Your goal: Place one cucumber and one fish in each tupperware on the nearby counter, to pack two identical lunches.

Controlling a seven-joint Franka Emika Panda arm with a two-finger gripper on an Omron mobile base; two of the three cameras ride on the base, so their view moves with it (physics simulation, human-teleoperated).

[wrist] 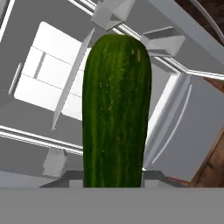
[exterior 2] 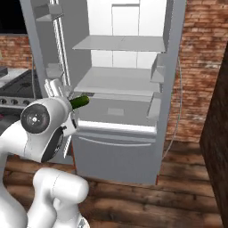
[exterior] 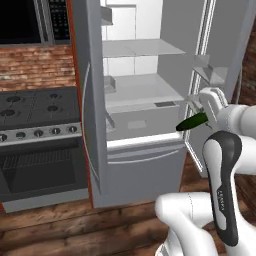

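We have our gripper (exterior: 204, 118) closed tight on a cucumber (exterior: 192, 122), which sticks out lengthwise past the fingers. In the hand view the cucumber (wrist: 116, 113) runs straight up from between the two tips, dark green with pale streaks. From the left base view it hangs in the air in front of the open fridge (exterior: 140, 95), near its right door (exterior: 220, 55) and roughly level with the lower shelf (exterior: 145, 92). From the right base view the cucumber (exterior 2: 80, 102) pokes out to the right of the wrist, just in front of the fridge's left side.

The fridge shelves we can see look bare; we cannot spot a fish or a second cucumber on them. To the left of the fridge stands the stove (exterior: 37, 107) with its oven (exterior: 40, 167) below, on a wooden floor (exterior: 75, 225).

We judge the task to be at an early stage: one cucumber is in hand and has yet to be carried to a tub. The counter and the tubs are out of our sight from here, so we cannot tell whether anything has been packed yet. The fish and the remaining items are still to be dealt with, as far as we can see.
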